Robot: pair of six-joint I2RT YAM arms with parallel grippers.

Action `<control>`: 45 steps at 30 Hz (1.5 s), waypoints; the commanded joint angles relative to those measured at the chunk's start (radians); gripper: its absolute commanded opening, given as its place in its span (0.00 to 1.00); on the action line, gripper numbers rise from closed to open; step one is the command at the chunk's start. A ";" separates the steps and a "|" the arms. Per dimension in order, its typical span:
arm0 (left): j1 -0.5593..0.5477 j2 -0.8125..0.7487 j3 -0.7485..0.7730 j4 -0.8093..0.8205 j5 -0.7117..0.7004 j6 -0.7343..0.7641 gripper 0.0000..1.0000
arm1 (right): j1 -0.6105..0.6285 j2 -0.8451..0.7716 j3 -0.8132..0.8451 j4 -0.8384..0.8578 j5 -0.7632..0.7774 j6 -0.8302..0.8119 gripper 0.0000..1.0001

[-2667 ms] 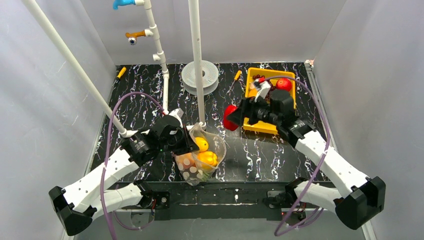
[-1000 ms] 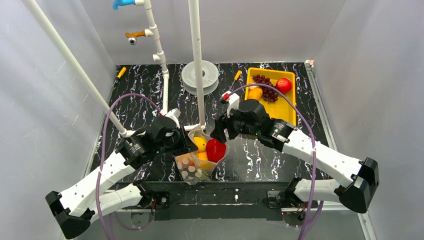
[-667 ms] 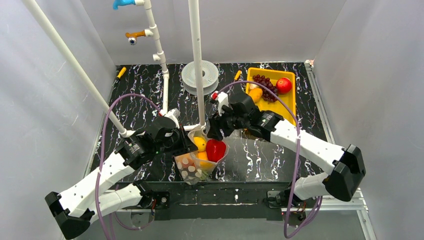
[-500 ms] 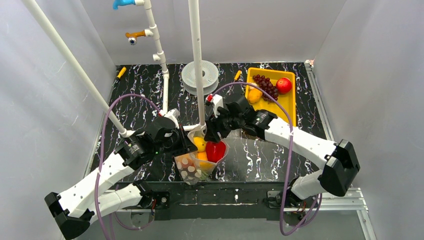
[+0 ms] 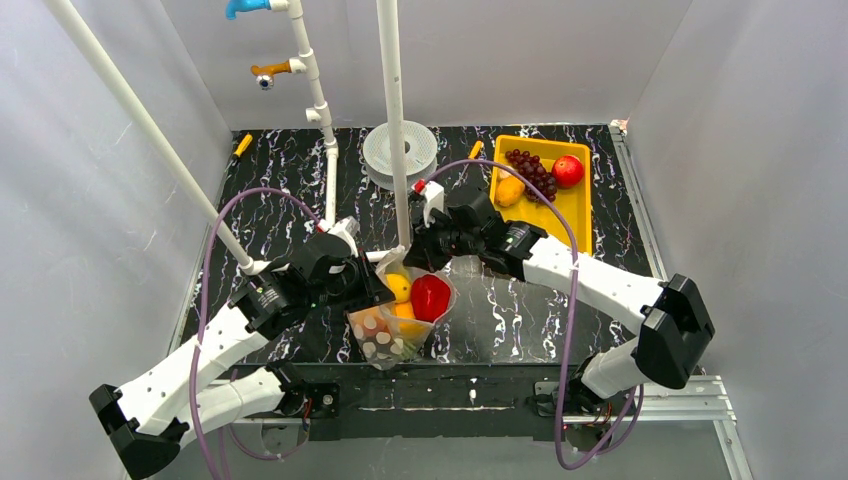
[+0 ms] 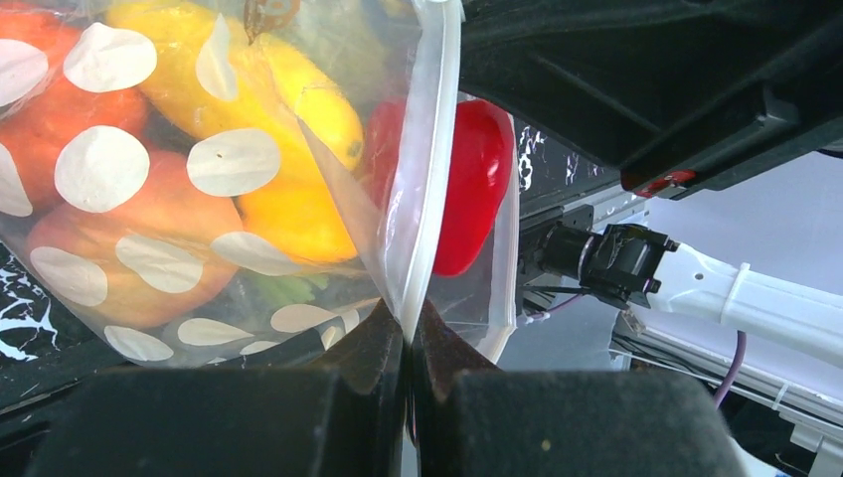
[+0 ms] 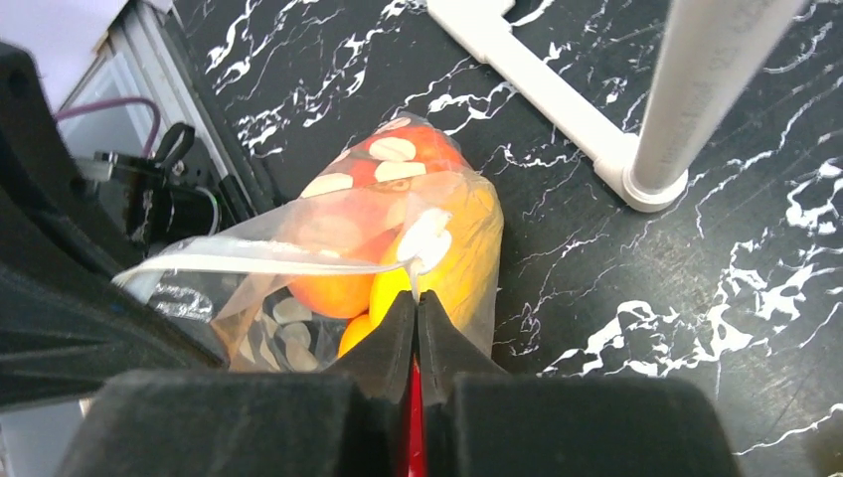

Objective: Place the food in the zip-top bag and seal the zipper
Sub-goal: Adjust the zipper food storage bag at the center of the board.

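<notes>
The zip-top bag, clear with white dots, hangs open near the table's front. It holds the food: a red pepper, yellow fruit, an orange-red peach and a yellow pepper. My left gripper is shut on the bag's left rim, where the pale zipper runs into the jaws. My right gripper is shut on the bag's far rim. The zipper strip stretches left from it. Red shows in the slit behind its fingers.
A yellow tray at the back right holds grapes, a red fruit and an orange piece. A white pipe upright stands just behind the bag, its foot close by. A white disc lies behind.
The right arm carried the red pepper from the tray side and let it go in the bag. It then shifted left and shut on the bag's far rim. The left gripper kept its hold.
</notes>
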 commanded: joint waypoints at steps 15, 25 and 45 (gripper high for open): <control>-0.004 0.207 0.239 0.003 0.330 0.273 0.00 | 0.004 -0.243 0.235 -0.523 0.364 0.339 0.01; -0.004 0.276 0.196 -0.192 0.211 0.413 0.00 | 0.010 -0.340 -0.077 -0.364 0.464 0.759 0.01; -0.017 0.310 0.274 -0.067 0.301 0.428 0.35 | 0.015 -0.377 -0.022 -0.421 0.532 1.022 0.01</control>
